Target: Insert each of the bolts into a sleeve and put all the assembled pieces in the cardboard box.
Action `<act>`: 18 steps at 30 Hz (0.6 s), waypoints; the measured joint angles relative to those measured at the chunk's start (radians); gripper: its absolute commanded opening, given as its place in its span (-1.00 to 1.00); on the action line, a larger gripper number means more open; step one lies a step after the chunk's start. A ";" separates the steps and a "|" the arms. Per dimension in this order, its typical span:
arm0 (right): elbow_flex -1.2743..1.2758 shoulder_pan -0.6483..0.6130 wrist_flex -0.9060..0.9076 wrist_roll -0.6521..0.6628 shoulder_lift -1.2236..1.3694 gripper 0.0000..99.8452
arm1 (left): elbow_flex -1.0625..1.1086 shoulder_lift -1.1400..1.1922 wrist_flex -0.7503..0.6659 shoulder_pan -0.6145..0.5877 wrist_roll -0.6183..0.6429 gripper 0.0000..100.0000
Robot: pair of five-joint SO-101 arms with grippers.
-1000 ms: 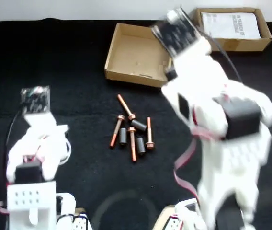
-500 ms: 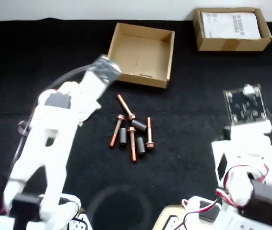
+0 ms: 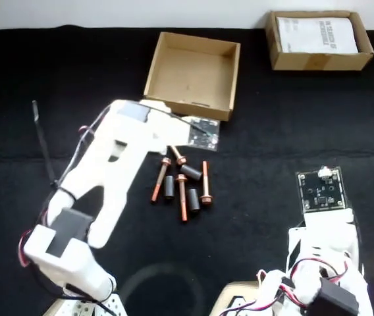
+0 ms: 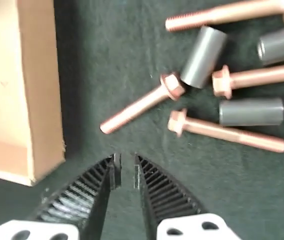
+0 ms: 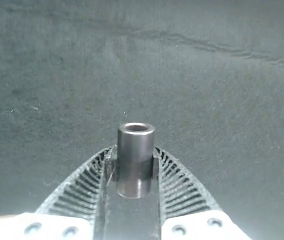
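The left tool point(image 4: 124, 170) hangs low over the bench point(image 4: 107, 40). Its jaws are parted by only a thin slit and grip nothing. Just ahead of its tips lies the nearest bolt point(image 4: 137, 107), with more bolts and three loose sleeves point(image 4: 251, 111) scattered beyond it. The box point(image 4: 22, 85) sits just beside the tool. The right tool point(image 5: 134, 156), well apart from that pile, is clenched on one sleeve point(image 5: 136, 150), whose open end pokes past the tips.
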 measured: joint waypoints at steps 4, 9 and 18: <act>0.046 0.000 -0.048 0.000 -0.003 -0.98 | -0.127 0.097 0.123 0.025 -0.028 -0.86; 0.052 0.000 -0.069 0.000 -0.006 -0.98 | -0.287 0.235 0.196 0.028 -0.028 -0.86; 0.052 0.000 -0.069 0.048 -0.006 -0.98 | -0.440 0.362 0.281 0.066 -0.028 -0.66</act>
